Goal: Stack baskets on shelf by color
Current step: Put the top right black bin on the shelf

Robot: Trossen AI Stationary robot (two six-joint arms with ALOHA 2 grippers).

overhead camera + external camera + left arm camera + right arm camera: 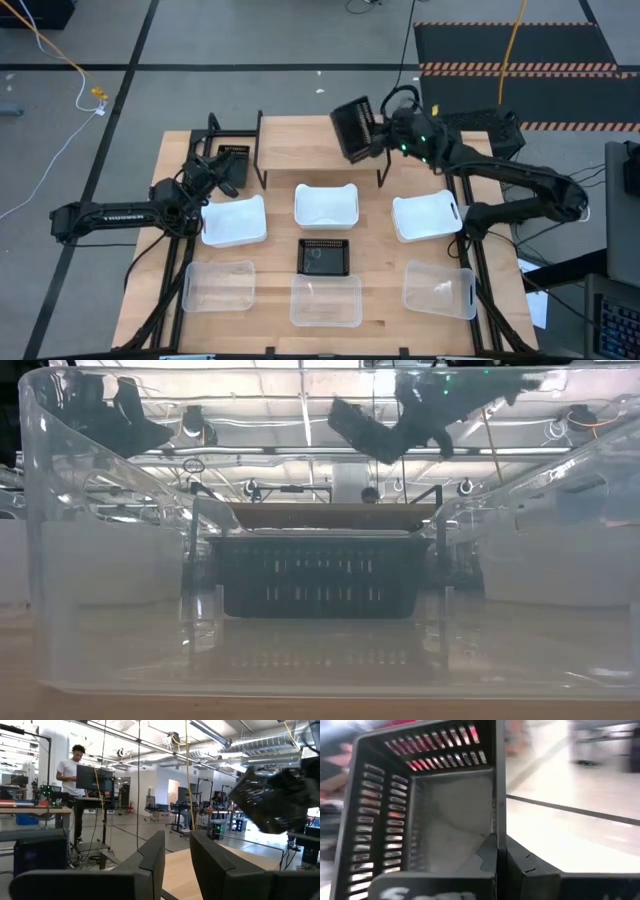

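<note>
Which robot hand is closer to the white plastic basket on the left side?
Left. The left hand hovers just behind the left white rounded plastic basket. The right hand is far across, holding a black slatted basket over the shelf.

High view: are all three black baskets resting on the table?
No. Only one black basket sits between the white and clear rows; the right gripper holds another black basket tilted above the shelf.

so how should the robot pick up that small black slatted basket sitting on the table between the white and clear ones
Take the small black slatted plastic basket by one rim wall, coming straight down from above. It sits upright with its open top facing up, so one finger can go inside and one outside a thin wall. The right end effector holds another black slatted basket this way, by its wall.
</note>
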